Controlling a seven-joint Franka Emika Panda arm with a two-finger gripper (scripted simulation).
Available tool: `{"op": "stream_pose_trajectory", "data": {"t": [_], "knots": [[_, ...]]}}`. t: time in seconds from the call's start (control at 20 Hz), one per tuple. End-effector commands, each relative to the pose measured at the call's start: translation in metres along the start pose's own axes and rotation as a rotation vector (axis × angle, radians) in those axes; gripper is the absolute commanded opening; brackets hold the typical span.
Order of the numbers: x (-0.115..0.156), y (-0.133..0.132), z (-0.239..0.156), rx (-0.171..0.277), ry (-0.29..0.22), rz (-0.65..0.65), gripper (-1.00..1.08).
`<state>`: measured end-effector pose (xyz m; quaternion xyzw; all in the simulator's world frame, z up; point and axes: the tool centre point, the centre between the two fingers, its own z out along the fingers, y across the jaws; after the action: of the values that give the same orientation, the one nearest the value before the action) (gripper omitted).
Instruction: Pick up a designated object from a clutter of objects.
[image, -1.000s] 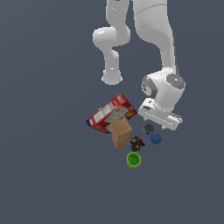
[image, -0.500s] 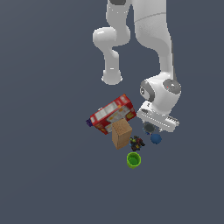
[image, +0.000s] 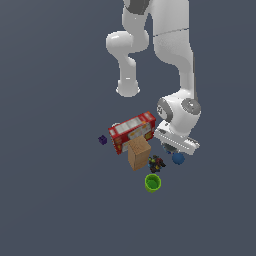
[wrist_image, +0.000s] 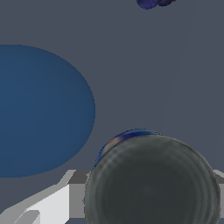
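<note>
Plain dark grey tabletop (image: 55, 200), evenly lit, no walls visible. On it, a small clutter: red printed flat box (image: 132, 131), with a tan cardboard block (image: 138, 153) touching its near side; dark multicoloured bit (image: 156, 162) just beside the block; bright green cup (image: 152, 183) a little apart, nearer the camera; tiny purple cube (image: 102, 140) off toward the exterior view's left.

White Panda arm (image: 172, 55) bent down over the exterior view's right edge of the group, wrist and gripper (image: 175, 150) low, next to the plain blue ball (image: 178, 159). Compared with half a second ago, hand lower and shifted slightly toward the ball; a second ago, higher still. Clutter unchanged except for the red box, which has shifted and turned.

Small squat round can (wrist_image: 151, 181) with dark grey ringed top and a sliver of blue side band: partly hidden under the hand in the exterior view, but filling the wrist view close up, right beside the large blue ball (wrist_image: 41, 111). Pale grey finger parts (wrist_image: 52, 201) flanking the can at either side of the picture. Jaws apparently spread around the can; contact cannot be told.
</note>
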<state>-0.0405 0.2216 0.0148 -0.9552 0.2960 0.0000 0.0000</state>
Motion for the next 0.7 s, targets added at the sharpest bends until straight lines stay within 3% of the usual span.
{"op": "stream_pose_trajectory", "data": {"t": [0.0, 0.65], "knots": [[0.0007, 0.0004, 0.0011, 0.000, 0.000, 0.001, -1.00], [0.0022, 0.0017, -0.0035, 0.001, 0.001, 0.000, -1.00]]}}
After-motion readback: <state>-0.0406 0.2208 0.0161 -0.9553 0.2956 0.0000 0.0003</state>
